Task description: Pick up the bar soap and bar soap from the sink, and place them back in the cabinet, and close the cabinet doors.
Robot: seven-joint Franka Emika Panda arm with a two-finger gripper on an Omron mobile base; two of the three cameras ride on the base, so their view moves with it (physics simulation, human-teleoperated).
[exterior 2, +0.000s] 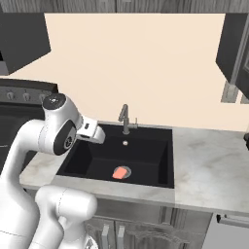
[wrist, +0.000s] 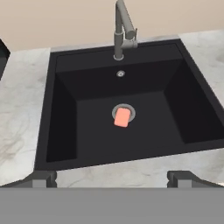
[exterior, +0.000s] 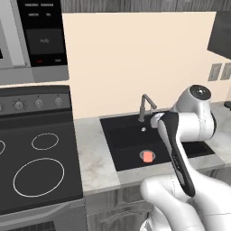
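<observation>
Now, from the left base camera, the white arm rose at the lower right and bent over the counter, its upper joints crossing in front of the right part of the black sink (exterior: 122, 131). One bar soap (exterior: 147, 156), salmon-orange, lay flat on the sink floor right on top of the round silver drain (exterior: 152, 154), and the grey faucet (exterior: 145, 106) stood at the basin's back rim. To the left sat the black stovetop (exterior: 36, 167) with its white rings, and the marble counter (exterior: 94, 158) ran between stove and sink. A dark cabinet door (exterior: 221, 38) hung angled outward at the upper right, so it was open. Over on the right base camera, the arm came up at the lower left, its wrist reaching out over the sink's left rim; the soap sat there too, tilted a little across the drain, near the middle of the basin floor, well apart from the walls. Another dark door stood swung out at the upper right of that picture. I could make out only that one soap; a second was not something I could tell. Down the hand camera, the gripper (wrist: 112, 178) looked into the basin from above the front rim, its two dark fingertips (wrist: 43, 178) spread wide apart at the bottom, nothing between them, gripping nothing, high above the soap, which lay straight ahead on the drain below the faucet.
</observation>
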